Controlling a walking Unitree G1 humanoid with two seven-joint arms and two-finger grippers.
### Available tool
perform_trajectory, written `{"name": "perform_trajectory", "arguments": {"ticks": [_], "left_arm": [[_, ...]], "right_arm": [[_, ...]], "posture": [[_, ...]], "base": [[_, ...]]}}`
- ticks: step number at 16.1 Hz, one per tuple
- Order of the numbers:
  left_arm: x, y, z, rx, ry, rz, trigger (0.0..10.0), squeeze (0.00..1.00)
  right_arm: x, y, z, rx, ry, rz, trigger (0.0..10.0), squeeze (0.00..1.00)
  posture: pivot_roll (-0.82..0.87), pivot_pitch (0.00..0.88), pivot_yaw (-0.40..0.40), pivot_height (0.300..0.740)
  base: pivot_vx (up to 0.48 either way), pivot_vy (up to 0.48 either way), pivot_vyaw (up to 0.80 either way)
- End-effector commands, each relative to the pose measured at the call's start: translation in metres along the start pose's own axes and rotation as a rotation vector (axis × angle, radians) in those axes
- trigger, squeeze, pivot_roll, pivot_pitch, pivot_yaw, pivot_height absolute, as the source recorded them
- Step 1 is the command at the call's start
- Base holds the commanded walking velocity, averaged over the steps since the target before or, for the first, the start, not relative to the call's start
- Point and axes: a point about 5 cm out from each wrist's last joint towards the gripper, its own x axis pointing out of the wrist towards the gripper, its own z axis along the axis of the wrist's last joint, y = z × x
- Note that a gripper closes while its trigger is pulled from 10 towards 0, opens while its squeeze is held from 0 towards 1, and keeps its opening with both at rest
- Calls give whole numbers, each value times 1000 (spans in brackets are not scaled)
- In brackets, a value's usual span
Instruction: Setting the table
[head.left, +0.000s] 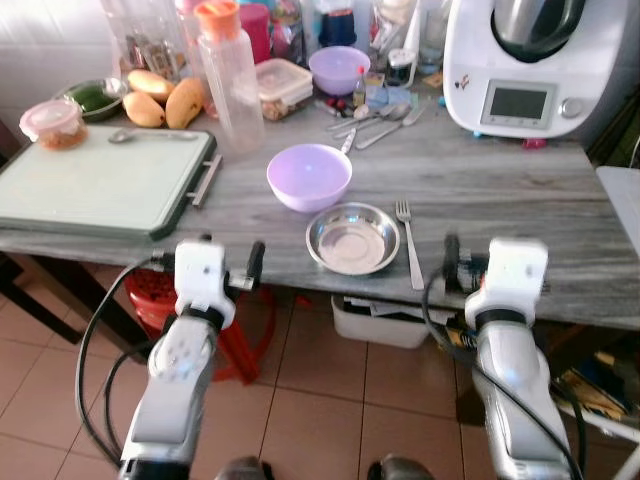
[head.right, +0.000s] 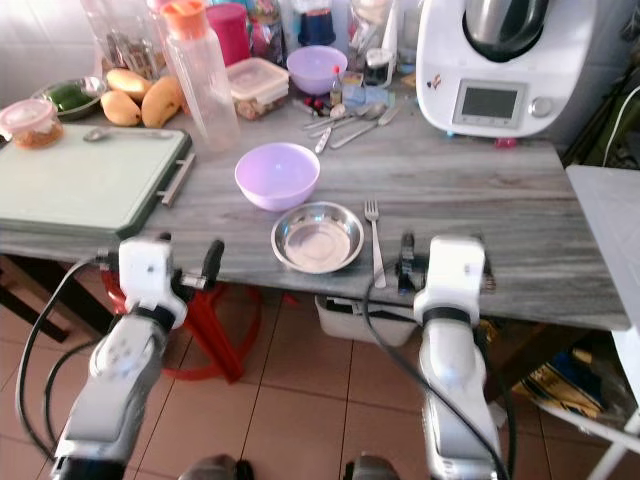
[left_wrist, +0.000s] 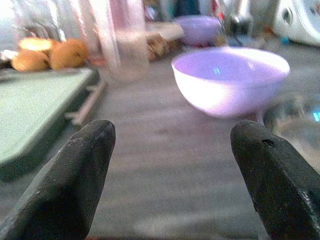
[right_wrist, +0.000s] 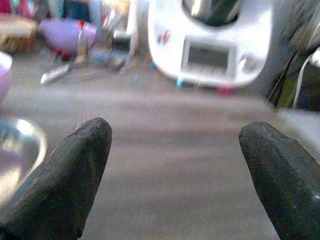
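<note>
Steel fork (head.left: 409, 243) is laid lengthwise beside the steel plate (head.left: 352, 238) on the counter (head.left: 500, 190), tines pointing away; left hand (left_wrist: 170, 170) and right hand (right_wrist: 175, 170) are held released.

Head stereo pair: high, looking forward and down across the grey surface (head.left: 480, 190); both eyes share the lilac bowl (head.left: 309, 176) and steel dish (head.left: 352, 238). Left wrist camera: low, close to the bowl. Right wrist camera: low, facing the white appliance (right_wrist: 212, 42).
</note>
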Motion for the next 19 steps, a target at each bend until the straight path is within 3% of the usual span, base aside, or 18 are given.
{"name": "perform_trajectory", "arguments": {"ticks": [1,3,4,6,9,11,14,19], "left_arm": [[2,7,1,11,2,50,10000,0],[4,13,2,18,3,106,10000,0],[0,13,-1,15,11,92,10000,0],[-7,10,-9,-30,37,57,10000,0],[-6,5,-7,-37,32,27,10000,0],[-5,8,-6,-31,34,34,10000,0],[-8,9,-8,-29,46,33,10000,0],[-10,9,-8,-37,48,32,10000,0]], "right_arm": [[1,3,1,-15,-35,45,10000,0],[3,2,3,-7,-51,71,10000,0],[1,1,3,-10,-52,80,10000,0],[-4,0,0,73,-44,71,10000,0],[-5,-4,1,87,-53,58,10000,0],[-8,-3,-8,131,8,57,10000,0],[-8,-2,-9,139,10,72,10000,0],[-4,3,-4,139,-16,111,10000,0]], "posture": [[-21,0,36,740],[-18,0,29,740],[-22,0,30,740],[-25,0,27,740],[-27,0,25,740],[-23,0,26,740],[-20,0,26,740],[-11,0,20,740]], "base": [[0,0,0],[0,0,0],[0,0,0],[0,0,0],[0,0,0],[0,0,-675],[0,0,-800],[0,0,0]]}}
